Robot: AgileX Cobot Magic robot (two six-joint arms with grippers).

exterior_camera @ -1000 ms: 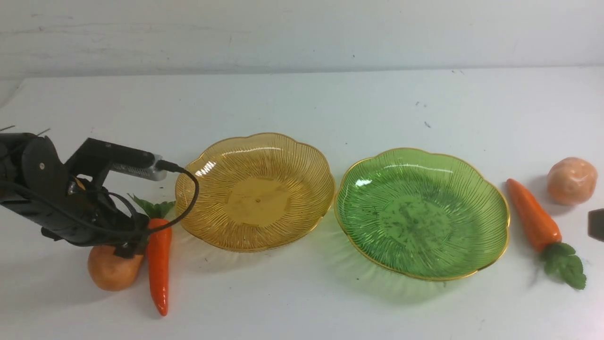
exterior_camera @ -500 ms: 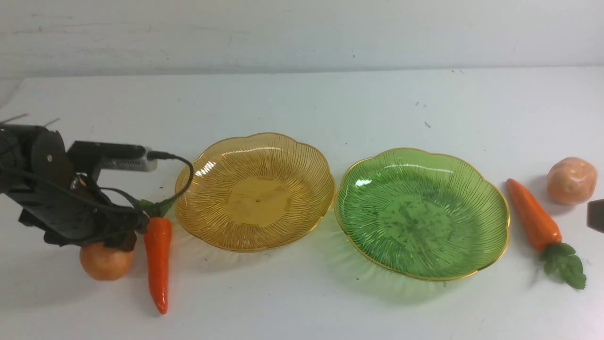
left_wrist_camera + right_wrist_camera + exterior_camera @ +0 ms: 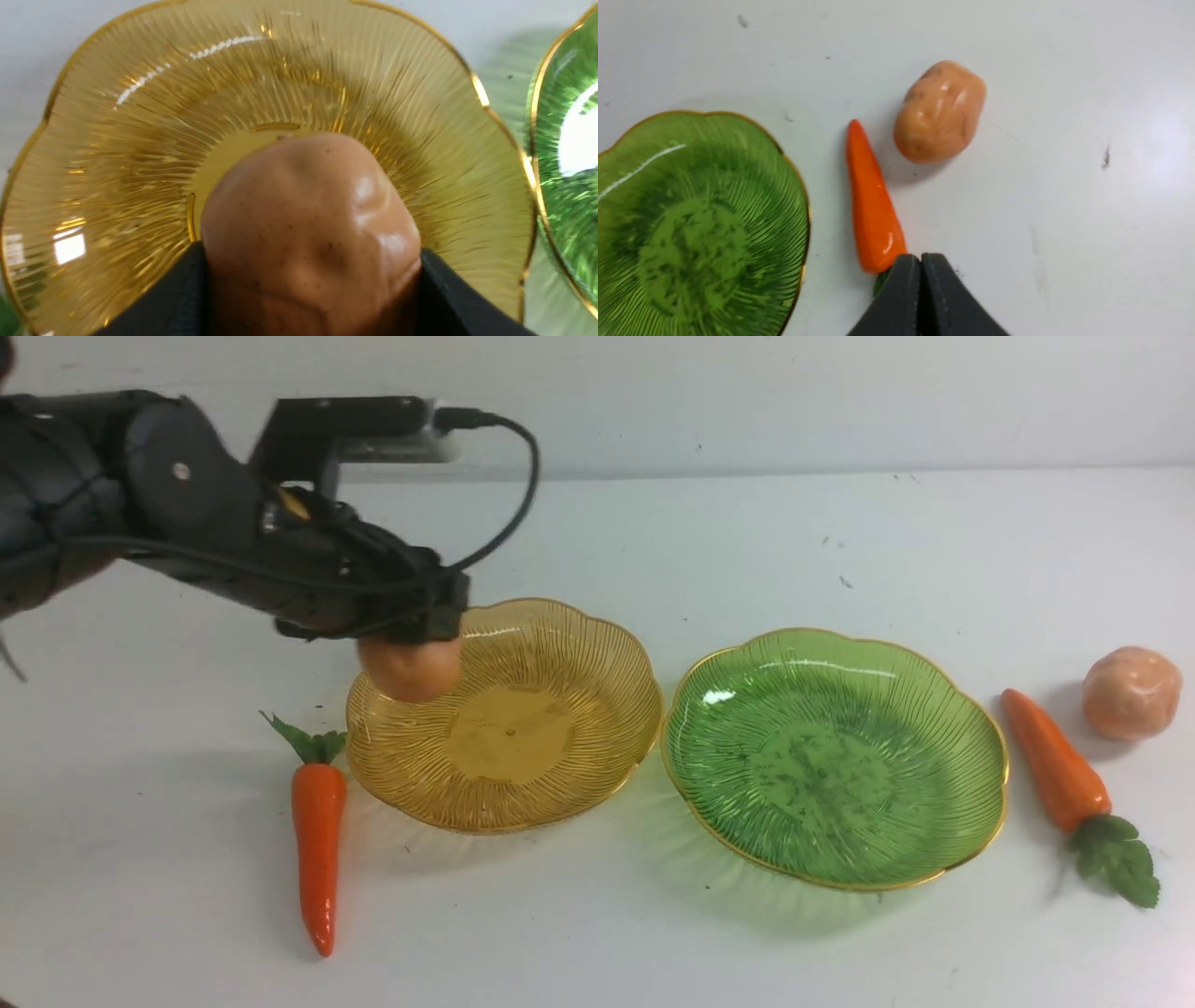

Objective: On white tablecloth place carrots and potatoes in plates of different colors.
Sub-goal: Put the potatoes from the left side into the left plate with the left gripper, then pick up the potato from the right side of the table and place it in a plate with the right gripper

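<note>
My left gripper [image 3: 411, 649] is shut on the darker brown potato [image 3: 411, 670] [image 3: 308, 224] and holds it in the air over the left rim of the amber plate [image 3: 560, 747] [image 3: 373, 84]. The green plate [image 3: 934, 728] [image 3: 691, 224] lies to its right, with nothing in it. One carrot [image 3: 317, 849] lies on the white tablecloth [image 3: 653, 541] left of the amber plate. A second carrot [image 3: 1055, 765] [image 3: 871, 205] and the paler potato [image 3: 1131, 693] [image 3: 941, 112] lie right of the green plate. My right gripper [image 3: 920, 261] is shut and holds nothing, above that carrot's leafy end.
A pale wall [image 3: 747, 392] runs along the far edge of the table. The left arm and its cable [image 3: 518, 495] hang over the table's left half. Small dark specks [image 3: 845, 581] mark the cloth behind the green plate.
The left gripper closed on the brown potato beside the left carrot, lifted it off the cloth and carried it up and right over the amber plate. The right gripper's tip left the front view.
</note>
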